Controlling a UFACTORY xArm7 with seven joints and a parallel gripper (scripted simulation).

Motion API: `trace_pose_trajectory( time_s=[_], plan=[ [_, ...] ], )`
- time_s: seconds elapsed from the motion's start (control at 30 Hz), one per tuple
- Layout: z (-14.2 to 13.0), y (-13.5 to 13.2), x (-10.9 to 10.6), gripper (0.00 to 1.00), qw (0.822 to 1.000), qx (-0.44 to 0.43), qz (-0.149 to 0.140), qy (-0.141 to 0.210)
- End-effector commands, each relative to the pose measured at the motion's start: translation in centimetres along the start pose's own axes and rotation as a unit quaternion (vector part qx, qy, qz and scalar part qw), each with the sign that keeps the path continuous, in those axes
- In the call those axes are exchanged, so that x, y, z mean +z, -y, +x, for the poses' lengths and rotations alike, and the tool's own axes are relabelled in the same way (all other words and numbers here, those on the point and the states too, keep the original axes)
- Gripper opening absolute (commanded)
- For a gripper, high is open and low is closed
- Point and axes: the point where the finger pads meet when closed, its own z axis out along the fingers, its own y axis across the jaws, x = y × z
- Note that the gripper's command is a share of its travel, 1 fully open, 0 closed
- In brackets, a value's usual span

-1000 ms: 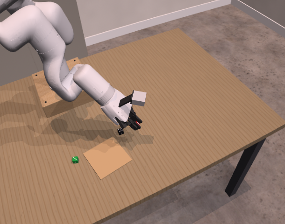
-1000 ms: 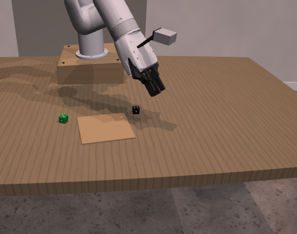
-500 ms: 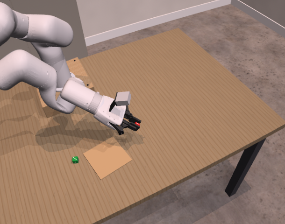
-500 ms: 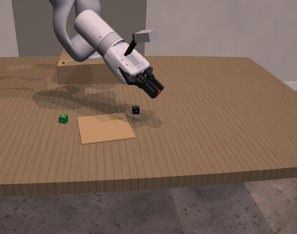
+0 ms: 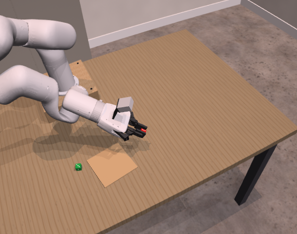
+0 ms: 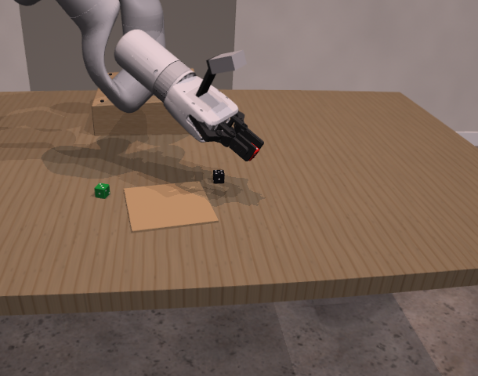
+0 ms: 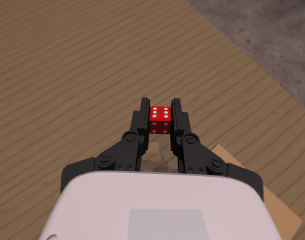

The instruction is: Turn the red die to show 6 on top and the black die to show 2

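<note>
Gripping the red die (image 5: 143, 130) (image 6: 255, 152) (image 7: 160, 120) between its two black fingers, the xArm Gripper (image 5: 143, 130) (image 6: 255, 150) (image 7: 160, 109) is tilted, its fingertips directed obliquely downward above the wooden table (image 5: 194, 100) (image 6: 312, 226) (image 7: 67, 75). In the wrist view, the die presents a face of six white pips, with a four-pip face adjoining it. The black die (image 5: 126, 138) (image 6: 219, 176) rests on the table just beside the mat's far right corner as seen in the exterior view; the gripper partly obscures it from the top. The tan mat (image 5: 112, 166) (image 6: 170, 208) (image 7: 282, 215) lies flat. Apart from its opposite side, the green die (image 5: 78, 166) (image 6: 102, 190) stands on the table with three pips uppermost.
</note>
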Motion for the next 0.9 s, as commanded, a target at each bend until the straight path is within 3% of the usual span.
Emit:
trace_pose_trajectory(
  time_s=[0.0,0.57,0.87],
  plan=[
    [-0.8,0.0,0.5,0.15,1.0,0.0,0.0,-0.001],
    [-5.4,0.0,2.9,0.15,1.0,0.0,0.0,-0.001],
    [-6.1,0.0,3.3,0.15,1.0,0.0,0.0,-0.001]
  ],
)
